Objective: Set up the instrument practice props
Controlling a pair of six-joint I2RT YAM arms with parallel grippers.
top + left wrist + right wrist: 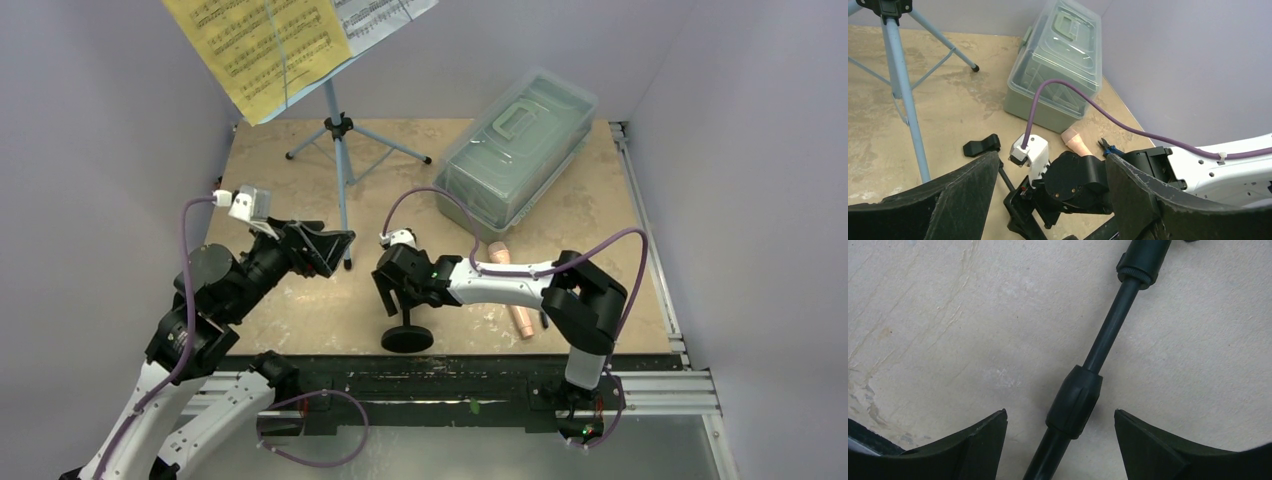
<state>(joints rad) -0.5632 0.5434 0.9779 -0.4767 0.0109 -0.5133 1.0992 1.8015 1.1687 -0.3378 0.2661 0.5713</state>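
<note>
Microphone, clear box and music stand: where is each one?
microphone [522,320]: overhead view, on its handle end.
clear box [545,140]: overhead view, on its lid.
music stand [338,126]: overhead view, where its legs meet.

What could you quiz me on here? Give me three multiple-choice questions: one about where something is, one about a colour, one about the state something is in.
1. Where is the toy microphone?
A) lying on the table
B) on a shelf
C) in a drawer

2. What colour is the music stand?
A) red
B) light blue
C) black

3. How is the right gripper?
A) shut tight on nothing
B) shut on the toy microphone
C) open, astride the mic stand pole

Answers:
1 A: it lies flat on the table.
2 B: its pole and tripod legs are light blue.
3 C: the wrist view shows both fingers standing clear of the pole.
</note>
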